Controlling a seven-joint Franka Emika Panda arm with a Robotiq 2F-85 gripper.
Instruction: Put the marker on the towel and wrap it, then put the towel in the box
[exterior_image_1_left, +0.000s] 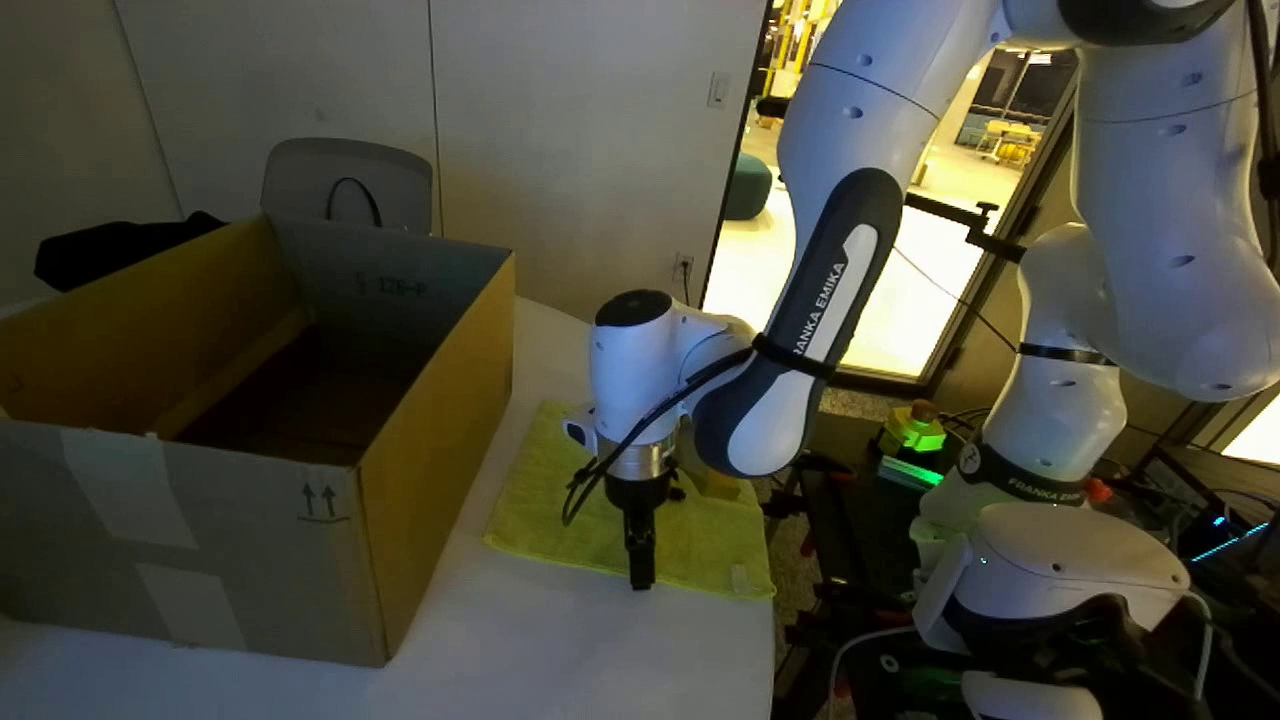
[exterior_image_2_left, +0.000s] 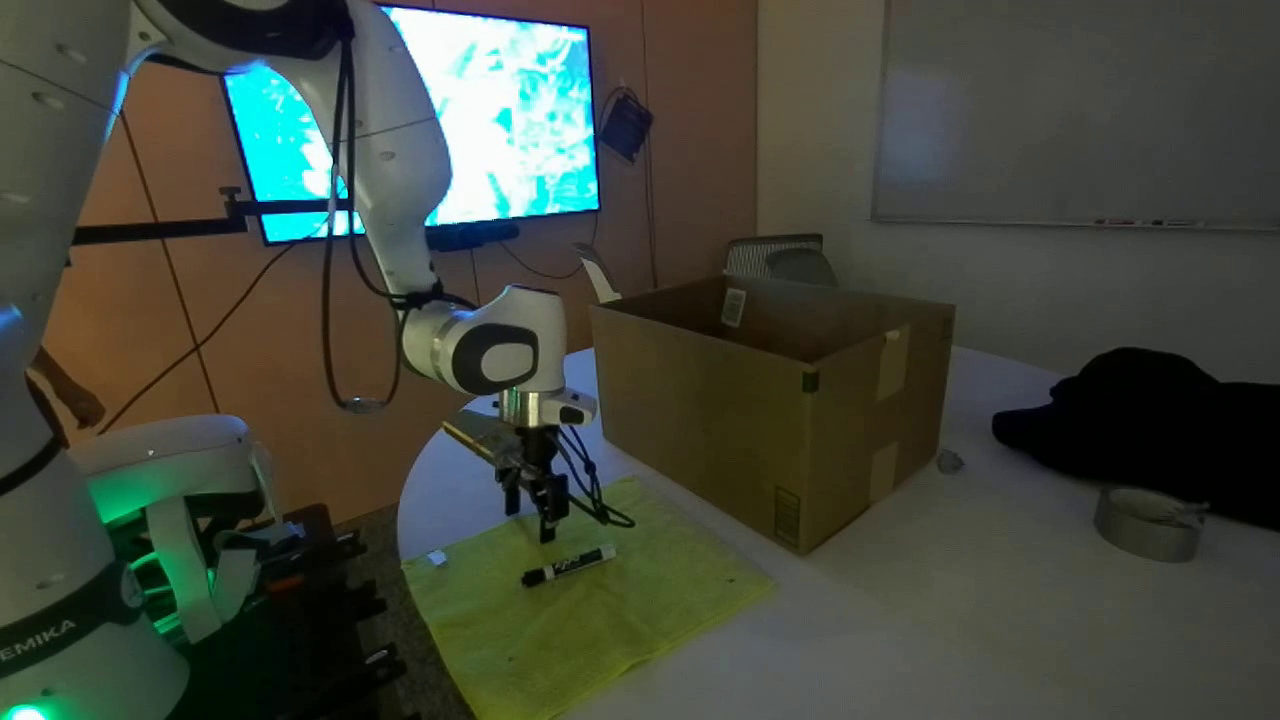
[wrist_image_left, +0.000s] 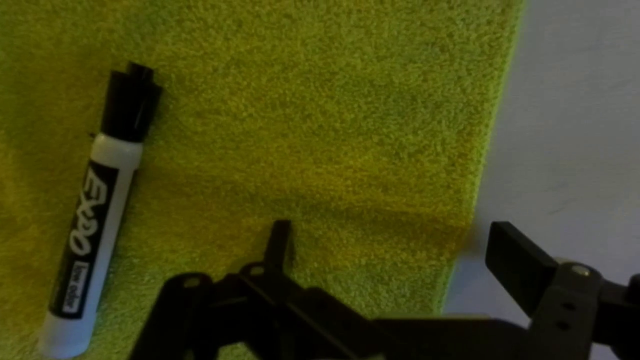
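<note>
The yellow-green towel (exterior_image_1_left: 550, 490) lies flat on the white table; it also shows in an exterior view (exterior_image_2_left: 650, 625) and the wrist view (wrist_image_left: 325, 125). The black-and-white Expo marker (exterior_image_2_left: 568, 566) lies on the towel, and on the left of the wrist view (wrist_image_left: 92, 215); it is not visible in the exterior view facing the doorway. My gripper (exterior_image_1_left: 640, 575) points down at the towel's edge, also seen in an exterior view (exterior_image_2_left: 530, 520). In the wrist view the gripper (wrist_image_left: 392, 235) is open and empty, one finger over the towel, one over bare table. The marker is outside the jaws. The cardboard box (exterior_image_2_left: 700, 420) stands open beside the towel (wrist_image_left: 400, 100).
The box's tall walls (exterior_image_1_left: 200, 540) rise close to the towel. A roll of tape (exterior_image_2_left: 1150, 525), a black cloth item (exterior_image_2_left: 1130, 420) and a small crumpled piece (exterior_image_2_left: 949, 461) lie beyond the box. Chairs (exterior_image_1_left: 350, 180) stand behind the table.
</note>
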